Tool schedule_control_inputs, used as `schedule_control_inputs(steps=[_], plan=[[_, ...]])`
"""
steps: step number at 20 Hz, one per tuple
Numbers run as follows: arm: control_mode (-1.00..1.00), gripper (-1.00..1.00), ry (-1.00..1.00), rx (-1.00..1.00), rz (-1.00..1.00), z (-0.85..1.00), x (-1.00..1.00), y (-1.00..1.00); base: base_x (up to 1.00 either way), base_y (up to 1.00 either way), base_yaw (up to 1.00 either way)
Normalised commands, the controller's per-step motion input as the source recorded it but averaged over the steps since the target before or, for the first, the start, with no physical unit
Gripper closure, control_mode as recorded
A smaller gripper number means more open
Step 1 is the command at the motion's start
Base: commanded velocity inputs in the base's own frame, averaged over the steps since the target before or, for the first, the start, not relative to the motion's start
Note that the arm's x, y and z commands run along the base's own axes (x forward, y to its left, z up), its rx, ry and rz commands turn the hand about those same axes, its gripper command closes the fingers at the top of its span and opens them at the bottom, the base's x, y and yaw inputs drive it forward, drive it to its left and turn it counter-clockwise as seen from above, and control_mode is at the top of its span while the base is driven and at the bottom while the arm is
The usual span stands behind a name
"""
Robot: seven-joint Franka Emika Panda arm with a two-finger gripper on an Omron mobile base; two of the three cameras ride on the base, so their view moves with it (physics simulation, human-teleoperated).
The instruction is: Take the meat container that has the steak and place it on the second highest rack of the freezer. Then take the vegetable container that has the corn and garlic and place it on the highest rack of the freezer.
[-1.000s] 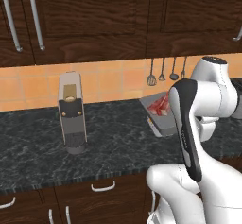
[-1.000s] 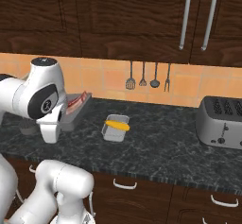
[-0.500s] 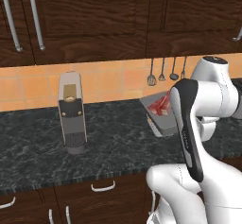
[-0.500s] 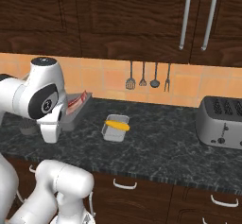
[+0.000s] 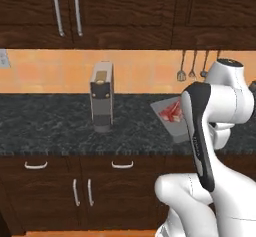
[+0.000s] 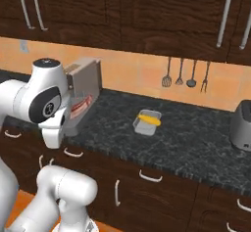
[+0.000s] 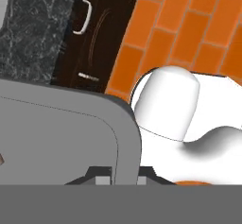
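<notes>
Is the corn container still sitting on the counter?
Yes, the corn container rests on the dark counter, apart from the arm, in the right base view.

Dark stone counter [image 6: 186, 133] carries corn tray [image 6: 147, 122], coffee machine [image 5: 101, 102], perhaps toaster [image 6: 241, 126]

A grey coffee machine [image 5: 101, 102] stands upright on the dark speckled counter [image 5: 50, 123]. Four utensils [image 6: 185, 74] hang on the orange tiled wall [image 5: 45, 76], far right. A toaster [image 6: 242, 126] sits at the counter's right end.
</notes>
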Motion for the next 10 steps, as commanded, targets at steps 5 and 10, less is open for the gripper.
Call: schedule_control_inputs(steps=[5,10], plan=[[1.0,1.0,0.0,0.0,0.0,0.0,0.0,0.0,-0.02,0.0,1.0],[1.0,1.0,0.0,0.0,0.0,0.0,0.0,0.0,-0.03,-0.03,1.0]])
